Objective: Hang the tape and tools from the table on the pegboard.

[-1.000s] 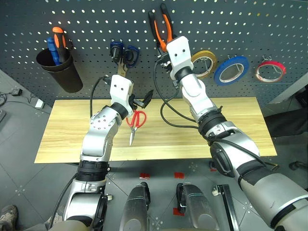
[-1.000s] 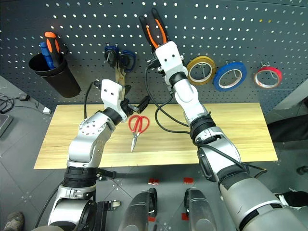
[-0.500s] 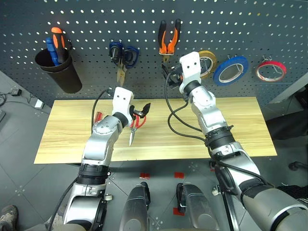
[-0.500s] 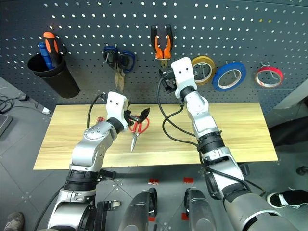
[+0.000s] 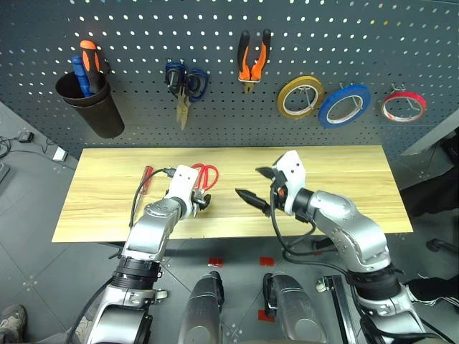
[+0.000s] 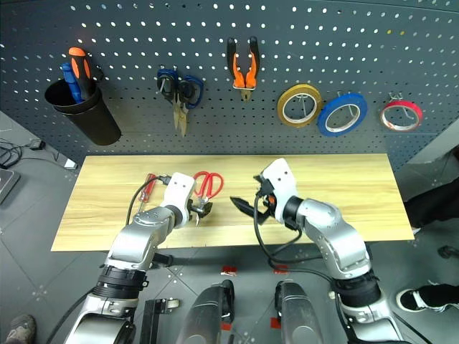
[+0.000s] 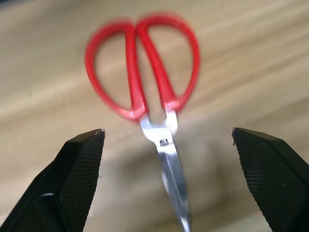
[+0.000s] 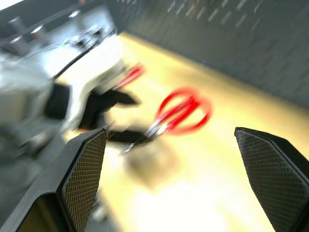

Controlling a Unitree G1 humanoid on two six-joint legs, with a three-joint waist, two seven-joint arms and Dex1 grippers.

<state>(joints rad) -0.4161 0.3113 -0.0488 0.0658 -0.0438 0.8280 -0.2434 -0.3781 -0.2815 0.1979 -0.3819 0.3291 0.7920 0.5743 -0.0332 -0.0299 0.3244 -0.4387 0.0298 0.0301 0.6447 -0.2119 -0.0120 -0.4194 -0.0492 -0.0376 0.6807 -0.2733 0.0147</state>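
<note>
Left wrist view: our left gripper [image 7: 169, 183] wide open, empty, straddling the red scissors [image 7: 145, 92] on the table [image 5: 344, 161], handles toward twelve o'clock. Risk: closing on slim blades, the scissors may pivot or slip. Right gripper [image 5: 259, 188] also open, empty.

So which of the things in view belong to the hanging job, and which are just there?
Job:
red scissors and red screwdriver on the table
pliers and thin red tape on the pegboard

Just there:
blue scissors
yellow tape
blue tape
black cup of screwdrivers
</note>
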